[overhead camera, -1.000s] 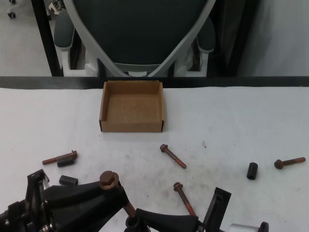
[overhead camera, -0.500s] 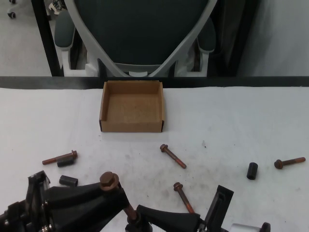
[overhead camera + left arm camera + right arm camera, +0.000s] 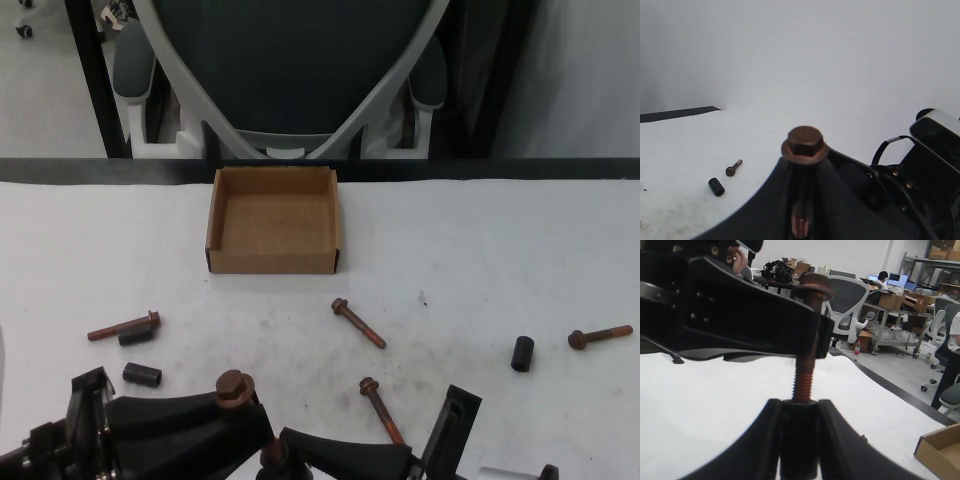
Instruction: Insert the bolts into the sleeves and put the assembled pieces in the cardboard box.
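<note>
Left gripper (image 3: 802, 187) pinching bolt (image 3: 804, 145) by its shank. Right gripper (image 3: 799, 410) clamped on sleeve (image 3: 799, 447); bolt's threaded tip sits in sleeve mouth. Cardboard box (image 3: 272, 262) at desk's (image 3: 480, 250) far side.

My left gripper (image 3: 802, 200) has lowered the bolt (image 3: 235, 385) toward the sleeve (image 3: 799, 440) held in my right gripper (image 3: 799, 409). The threaded tip now enters the sleeve, and less shank shows above it.

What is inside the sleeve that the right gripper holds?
The threaded end of the bolt enters the top of the sleeve; how far it reaches inside is hidden by the sleeve's wall and the fingers.
</note>
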You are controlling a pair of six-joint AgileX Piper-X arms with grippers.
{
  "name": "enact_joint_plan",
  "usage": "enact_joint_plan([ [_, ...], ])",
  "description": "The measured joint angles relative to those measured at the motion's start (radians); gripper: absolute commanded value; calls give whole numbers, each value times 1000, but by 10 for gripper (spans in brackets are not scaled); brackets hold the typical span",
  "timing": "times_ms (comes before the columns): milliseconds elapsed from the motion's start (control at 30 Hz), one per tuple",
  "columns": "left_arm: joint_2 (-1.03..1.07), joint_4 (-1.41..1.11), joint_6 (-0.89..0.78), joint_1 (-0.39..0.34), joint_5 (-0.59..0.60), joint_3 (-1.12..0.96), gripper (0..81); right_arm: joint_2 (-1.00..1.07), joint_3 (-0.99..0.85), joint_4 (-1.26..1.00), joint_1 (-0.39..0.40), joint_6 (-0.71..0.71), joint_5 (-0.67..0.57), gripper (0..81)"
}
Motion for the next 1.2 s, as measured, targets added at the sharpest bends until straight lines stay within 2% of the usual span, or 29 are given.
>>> enact_joint_plan([
  [300, 0, 3, 5, 7, 53, 0, 4, 0, 0, -44, 0, -23, 11, 2],
  [367, 0, 5, 7, 6, 75, 0, 31, 0, 0, -46, 3, -29, 14, 2],
  [467, 0, 8, 11, 6, 90, 0, 167, 0, 0, -60, 5, -30, 13, 2],
  [533, 0, 8, 12, 8, 98, 0, 300, 0, 0, -70, 5, -30, 5, 2],
  [600, 0, 10, 12, 8, 106, 0, 474, 0, 0, -74, 5, -32, 3, 2],
  [667, 0, 23, 12, 8, 121, 0, 583, 0, 0, -74, 5, -32, 9, 2],
  [900, 0, 71, 27, 5, 118, 0, 549, 2, 0, -83, 3, -34, 53, 2],
  [1133, 0, 84, 193, 4, -79, 0, 549, 2, 0, -119, 1, -34, 58, 2],
  [1167, 0, 84, 198, 4, -79, 0, 549, 2, 0, -120, -1, -34, 64, 2],
  [1200, 0, 84, 246, 4, -141, 0, 540, 2, 0, -122, -3, -34, 73, 2],
])
